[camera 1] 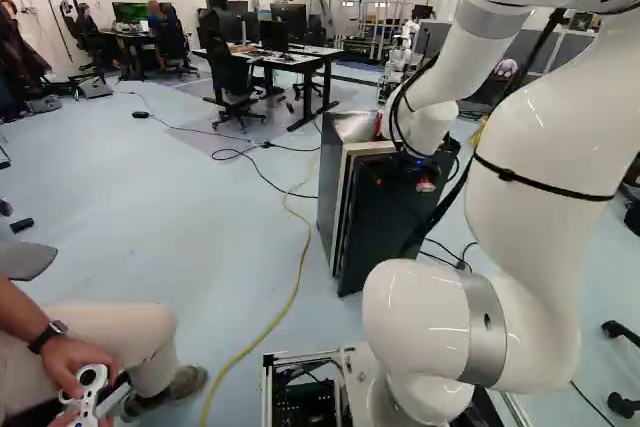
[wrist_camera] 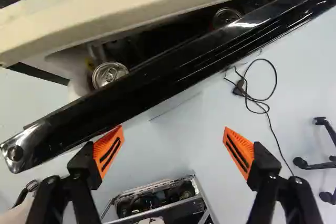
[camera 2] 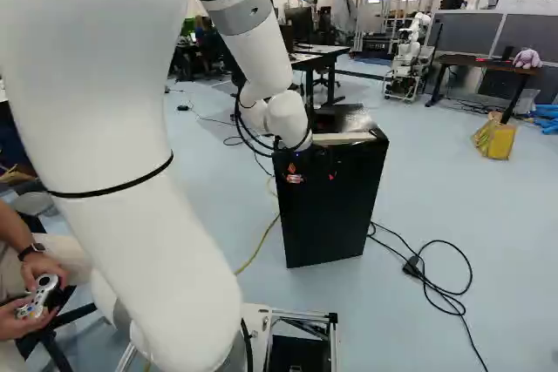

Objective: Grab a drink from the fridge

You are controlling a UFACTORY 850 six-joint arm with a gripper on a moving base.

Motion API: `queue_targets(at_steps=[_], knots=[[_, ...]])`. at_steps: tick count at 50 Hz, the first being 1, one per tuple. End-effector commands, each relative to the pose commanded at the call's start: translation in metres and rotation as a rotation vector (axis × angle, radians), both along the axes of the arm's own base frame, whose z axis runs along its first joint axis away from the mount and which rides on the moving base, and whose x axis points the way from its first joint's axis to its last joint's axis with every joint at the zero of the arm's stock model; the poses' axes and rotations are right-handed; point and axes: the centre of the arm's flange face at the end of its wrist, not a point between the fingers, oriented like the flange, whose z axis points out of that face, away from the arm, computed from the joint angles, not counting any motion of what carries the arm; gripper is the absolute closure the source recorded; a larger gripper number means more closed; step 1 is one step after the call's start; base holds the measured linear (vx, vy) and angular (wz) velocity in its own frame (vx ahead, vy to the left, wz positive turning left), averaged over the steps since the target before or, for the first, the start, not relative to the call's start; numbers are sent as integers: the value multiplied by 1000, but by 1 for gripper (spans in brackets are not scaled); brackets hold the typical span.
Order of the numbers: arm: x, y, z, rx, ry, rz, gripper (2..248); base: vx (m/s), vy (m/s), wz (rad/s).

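The black fridge stands ahead of the base, its front towards the arm. My gripper is at the top of the fridge's front in the right base view; its fingertips are hard to make out there. In the wrist view the glossy black door stands ajar from the cream edge of the fridge. Two can tops show in the gap, one can closer to my gripper and another can deeper along the door. The gripper is open outside the door, nothing between its fingers; one orange pad is close to the door.
A yellow cable runs along the floor beside the fridge, and a black cable lies coiled on its other side. A seated person with a controller is close by at the left. Behind stand desks, chairs and another robot.
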Motion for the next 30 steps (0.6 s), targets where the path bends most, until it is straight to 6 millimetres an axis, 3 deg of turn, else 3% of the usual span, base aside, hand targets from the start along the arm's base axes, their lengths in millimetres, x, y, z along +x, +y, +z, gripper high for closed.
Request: queue_targets(at_steps=[30], knots=[[24,6,0,-3,-7,29,3,0,0,0]])
